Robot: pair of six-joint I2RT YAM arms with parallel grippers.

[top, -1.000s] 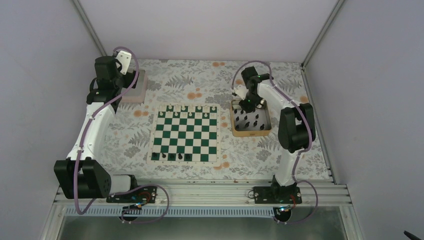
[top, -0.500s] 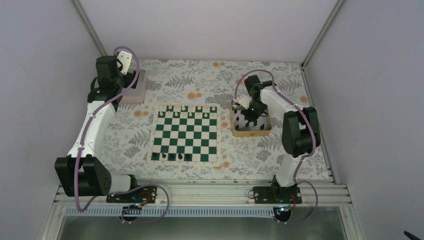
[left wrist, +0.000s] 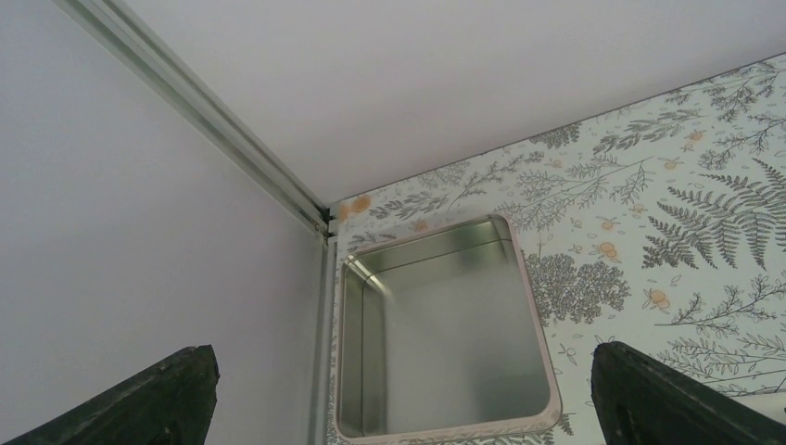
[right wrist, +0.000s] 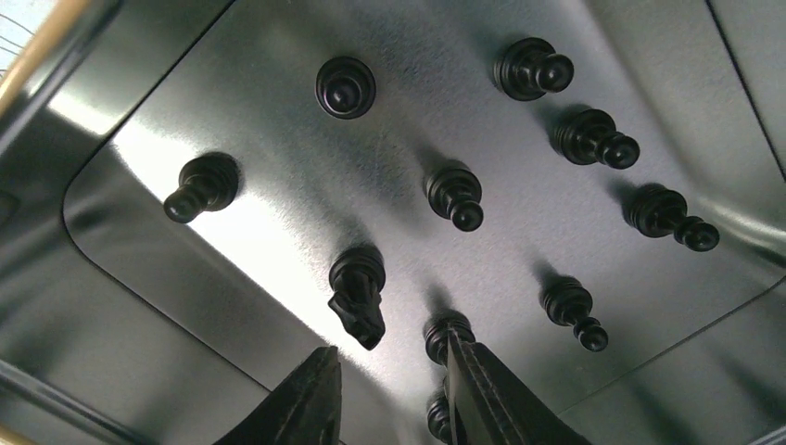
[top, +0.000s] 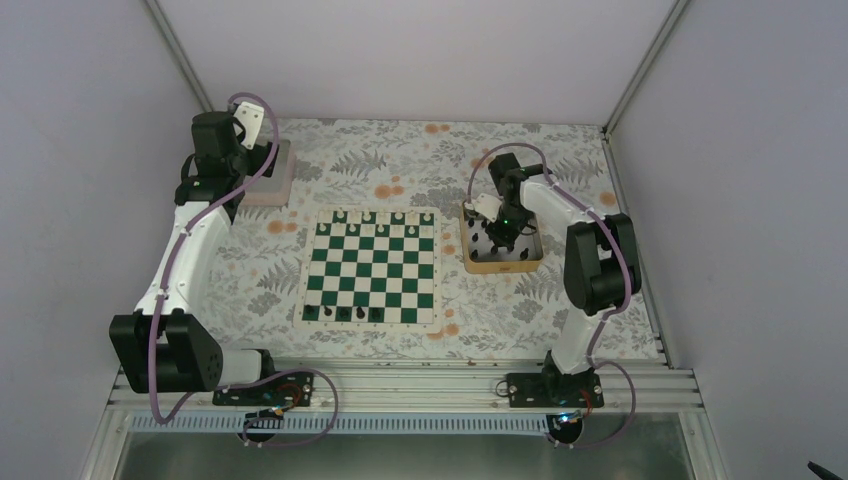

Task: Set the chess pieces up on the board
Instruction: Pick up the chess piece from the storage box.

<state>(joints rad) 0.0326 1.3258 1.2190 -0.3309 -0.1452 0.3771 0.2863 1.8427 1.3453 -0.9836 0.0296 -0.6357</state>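
Observation:
The green and white board [top: 372,265] lies mid-table, with several black chess pieces [top: 344,313] on its near row. My right gripper [top: 500,236] is low inside the gold-rimmed tray [top: 470,262]. In the right wrist view it [right wrist: 389,375] is open and empty. A black knight [right wrist: 357,297] stands just beyond the gap. Another black piece [right wrist: 445,334] stands behind the right finger [right wrist: 482,389]. Several more black pieces [right wrist: 454,197] stand across the tray floor. My left gripper [top: 262,160] is open wide above the pinkish tray [left wrist: 542,371].
Pale pieces [top: 382,216] line the board's far row. The pinkish tray [top: 283,185] sits at the far left by the enclosure wall and holds nothing in the left wrist view. The gold tray's walls [right wrist: 111,306] close round my right gripper.
My right gripper has moved from the tray's far side toward its near side, among the black pieces. The left arm has not moved.

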